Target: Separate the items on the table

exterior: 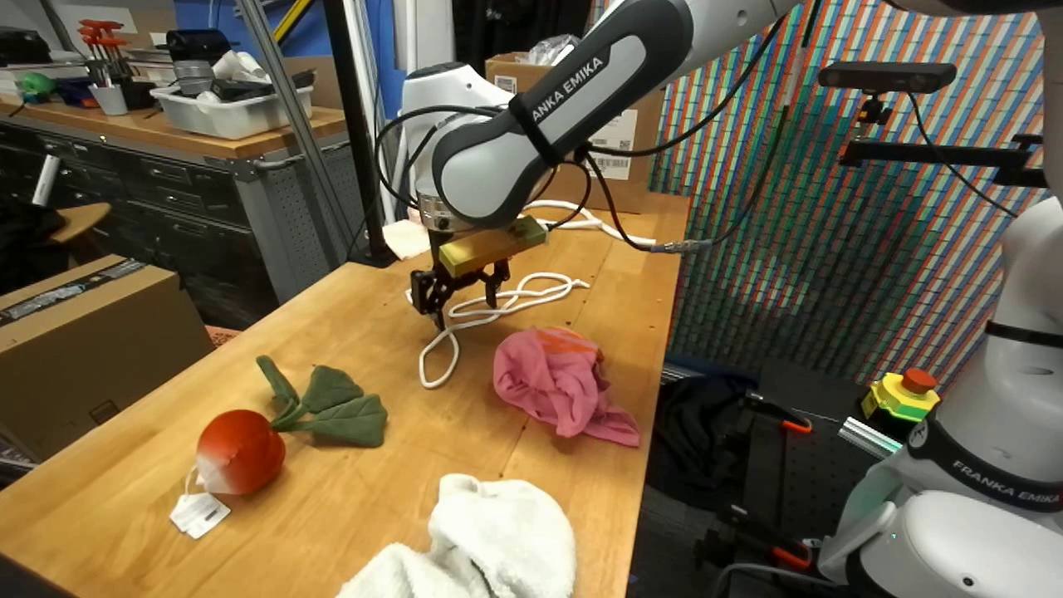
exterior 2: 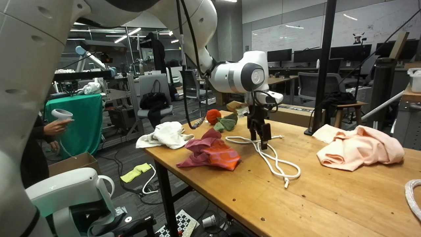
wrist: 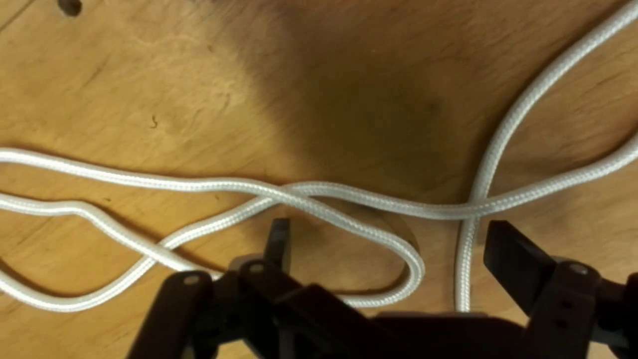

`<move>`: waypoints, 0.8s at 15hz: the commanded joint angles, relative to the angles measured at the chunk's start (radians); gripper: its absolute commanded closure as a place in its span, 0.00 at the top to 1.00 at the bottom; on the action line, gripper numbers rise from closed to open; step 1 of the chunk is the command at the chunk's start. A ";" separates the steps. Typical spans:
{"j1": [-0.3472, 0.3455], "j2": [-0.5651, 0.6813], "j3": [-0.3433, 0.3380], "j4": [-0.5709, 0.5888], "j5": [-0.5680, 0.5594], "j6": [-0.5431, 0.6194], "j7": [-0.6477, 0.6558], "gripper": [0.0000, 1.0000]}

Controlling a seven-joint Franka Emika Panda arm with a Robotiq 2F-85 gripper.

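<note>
My gripper is open, pointing down, low over the wooden table. Strands of the thin white rope cross and loop between its spread fingers; none is gripped. To one side lies the crumpled pink cloth, with an orange patch, near the table edge. The white towel sits bunched by the table's end, partly cut off in that exterior view but whole in an exterior view as the towel. A red ball toy with green leaves lies apart. A peach cloth is heaped beyond the rope.
Behind the arm stands a cardboard box with white labels. A thicker white cord lies on the table at the view's edge. The black pole rises from the table beside the peach cloth. A person's hand holds a controller.
</note>
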 commanded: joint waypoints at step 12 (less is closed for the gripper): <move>0.022 -0.379 0.113 -0.033 0.035 -0.390 -0.122 1.00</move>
